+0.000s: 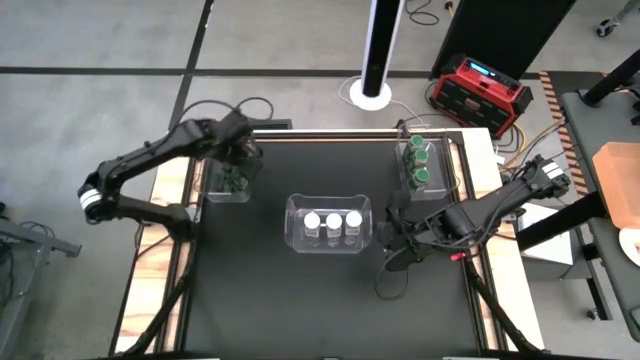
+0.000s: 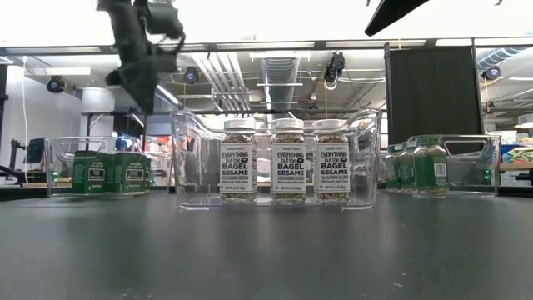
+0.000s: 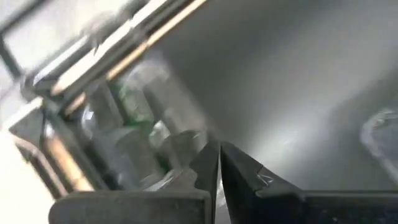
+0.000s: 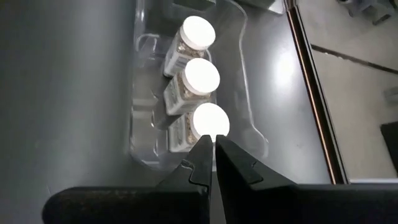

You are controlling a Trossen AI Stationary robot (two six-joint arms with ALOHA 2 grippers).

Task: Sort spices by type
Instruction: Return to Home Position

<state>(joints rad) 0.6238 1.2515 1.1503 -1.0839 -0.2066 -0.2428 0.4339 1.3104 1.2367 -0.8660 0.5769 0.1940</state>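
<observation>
Left gripper [image 1: 238,160]: narrow, empty, over left bin [image 1: 212,195]; raise straight, clear of rim
Right gripper [image 1: 392,234]: narrow, empty, beside white-lidded jars [image 1: 332,221]; draw back without nudging them

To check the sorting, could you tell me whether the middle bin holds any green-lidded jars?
No, the middle bin holds only three white-lidded jars, as the high view shows.

I see grey floor [image 1: 90,40] crossed by dark seams around the black table [image 1: 300,300]. A white post [image 1: 378,50] stands at twelve o'clock and a red case [image 1: 480,88] at one o'clock. Across the table, ceiling ducts [image 2: 279,71] hang under bright light, with a dark panel [image 2: 430,92] at two o'clock.
</observation>
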